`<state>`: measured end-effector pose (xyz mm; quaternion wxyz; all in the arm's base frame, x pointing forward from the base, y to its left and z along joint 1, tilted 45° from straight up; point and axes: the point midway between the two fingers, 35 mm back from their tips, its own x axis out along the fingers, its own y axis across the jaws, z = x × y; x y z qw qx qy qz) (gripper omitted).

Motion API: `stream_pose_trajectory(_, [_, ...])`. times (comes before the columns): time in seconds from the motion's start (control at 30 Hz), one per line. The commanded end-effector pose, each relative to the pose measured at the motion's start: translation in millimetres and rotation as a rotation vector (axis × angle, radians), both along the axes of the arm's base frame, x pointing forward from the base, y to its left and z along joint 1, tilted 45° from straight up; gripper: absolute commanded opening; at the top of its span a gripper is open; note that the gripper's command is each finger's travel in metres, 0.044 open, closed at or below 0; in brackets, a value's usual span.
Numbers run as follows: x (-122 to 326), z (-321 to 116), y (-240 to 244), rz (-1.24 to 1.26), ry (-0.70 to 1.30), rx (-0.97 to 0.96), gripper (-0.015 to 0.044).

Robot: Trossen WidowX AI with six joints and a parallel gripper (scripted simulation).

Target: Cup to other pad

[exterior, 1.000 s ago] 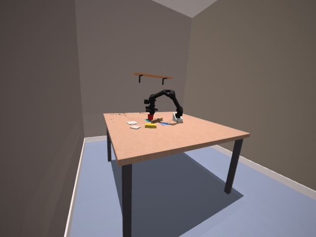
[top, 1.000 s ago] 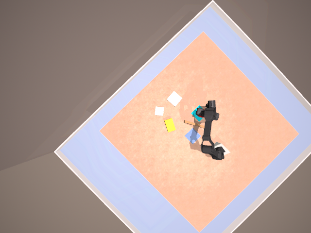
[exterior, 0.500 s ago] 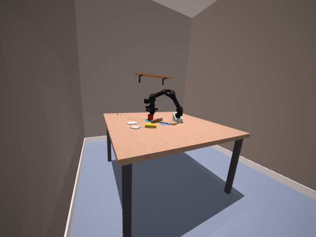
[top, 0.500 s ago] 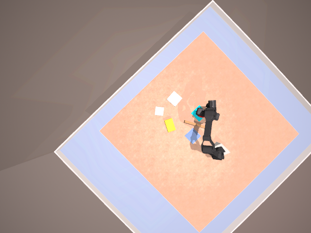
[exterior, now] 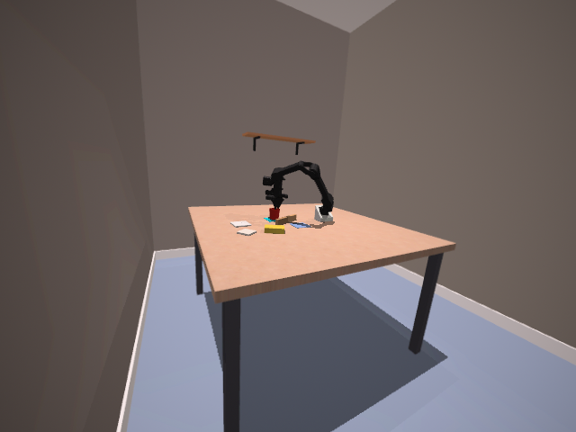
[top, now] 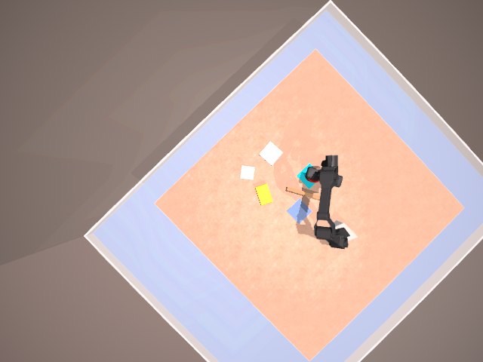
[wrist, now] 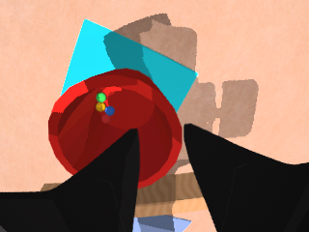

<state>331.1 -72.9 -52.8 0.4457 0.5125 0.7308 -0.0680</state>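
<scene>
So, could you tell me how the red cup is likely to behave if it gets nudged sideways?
The red cup looks rigid, so it would probably slide or tip. Its loose marbles would likely roll and might spill. The gripper straddling its rim could catch it.
</scene>
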Motion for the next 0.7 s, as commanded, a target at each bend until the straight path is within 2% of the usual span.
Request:
stream_pose_trajectory(0.0, [1.1, 5.2, -5.8, 0.003, -0.004, -0.004, 0.0128])
stream_pose_trajectory(0.5, [1.7, 18.9, -17.4, 0.001, -0.002, -0.003, 0.0128])
stream_pose_trajectory(0.67, [1.3, 15.7, -14.2, -0.003, 0.001, 0.001, 0.0259])
